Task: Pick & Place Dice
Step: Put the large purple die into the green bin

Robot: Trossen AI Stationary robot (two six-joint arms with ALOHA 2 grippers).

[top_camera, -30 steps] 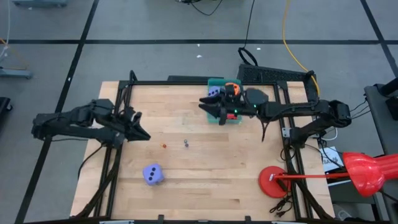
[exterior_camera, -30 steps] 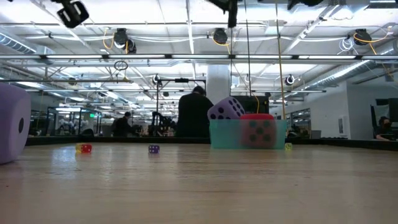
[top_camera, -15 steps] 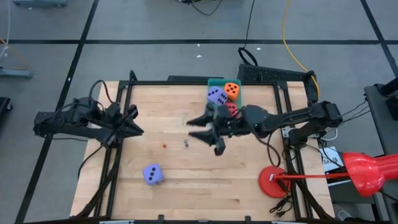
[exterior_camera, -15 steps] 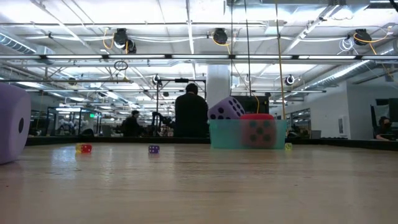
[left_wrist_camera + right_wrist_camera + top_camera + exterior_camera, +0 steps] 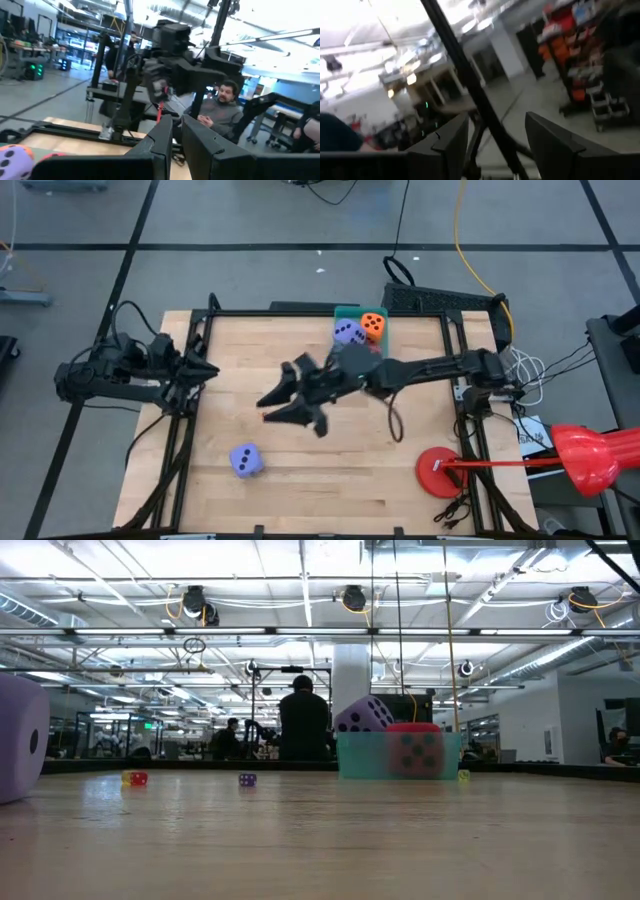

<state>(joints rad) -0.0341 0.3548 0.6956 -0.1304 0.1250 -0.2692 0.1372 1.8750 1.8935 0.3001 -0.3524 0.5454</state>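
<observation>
Light wooden table, centre of the high view.

Teal plastic tray, upper centre of the table: holds a lavender-purple soft die with dark pips, an orange soft die just beside it, and a red soft die seen through the tray wall.

Second lavender-purple soft die, loose on the table, lower left of centre, well apart from the tray.

Tiny red-and-yellow dice and a tiny purple die, on the table in the low view.

Right gripper, mid-table, left of the tray: fingers spread, nothing between them.

Left gripper, at the table's left edge: fingers clenched together, empty.

Person in a grey top, beyond the table.
</observation>
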